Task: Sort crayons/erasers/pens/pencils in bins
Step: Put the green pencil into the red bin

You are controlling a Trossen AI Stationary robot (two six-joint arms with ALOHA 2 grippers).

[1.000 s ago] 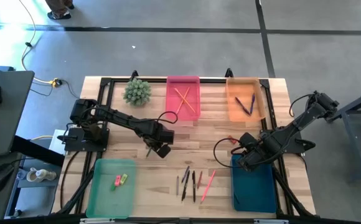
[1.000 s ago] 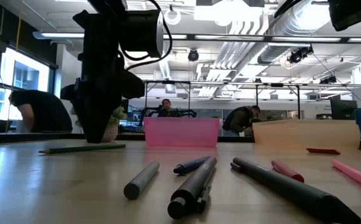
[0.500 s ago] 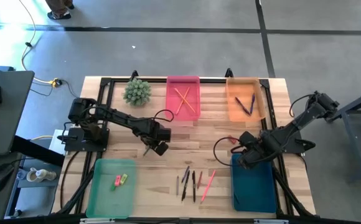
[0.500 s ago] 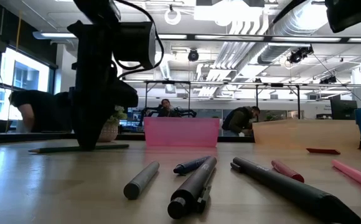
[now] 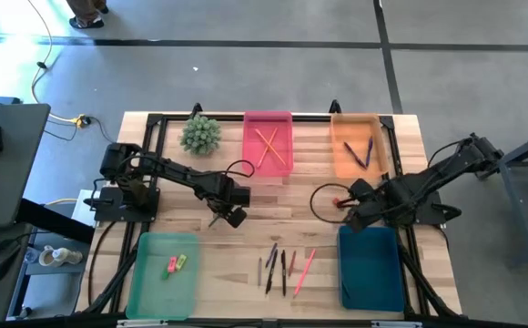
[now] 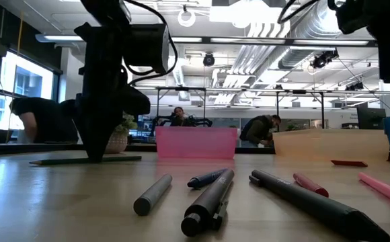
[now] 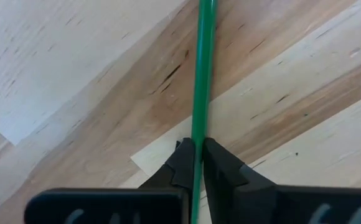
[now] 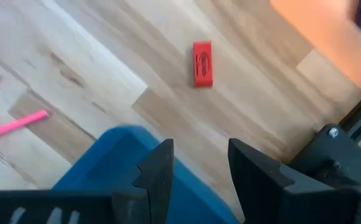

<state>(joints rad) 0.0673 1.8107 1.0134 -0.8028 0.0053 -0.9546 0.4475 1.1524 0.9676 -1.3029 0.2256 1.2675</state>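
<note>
The left gripper [image 7: 196, 163] is down at the table [image 5: 319, 232] surface, left of centre, with its fingers [image 7: 182, 167] pressed against both sides of the dark green pencil [image 7: 200, 81]. The pencil lies flat on the wood and extends forward from between the jaws. In the low view the pencil [image 6: 86, 160] rests on the table beneath the left arm.

The right gripper [image 8: 199, 165] hovers above the far edge of the teal-blue bin [image 5: 370, 273], on the right side of the table. Its fingers [image 8: 157, 171] are spread apart and hold nothing. A red eraser [image 8: 202, 63] lies on the bare wood just beyond that bin, near the orange bin [image 5: 356, 146].

The pink bin [image 5: 269, 146] at the far edge holds two orange-tan pencils [image 5: 269, 148], crossed. The orange bin holds dark pens. The light green bin [image 5: 162, 273] at the near left holds a pink and a yellow-green eraser [image 5: 176, 263]. A group of loose pens and sticks [image 5: 282, 268] lies on the table between the light green and teal-blue bins.
</note>
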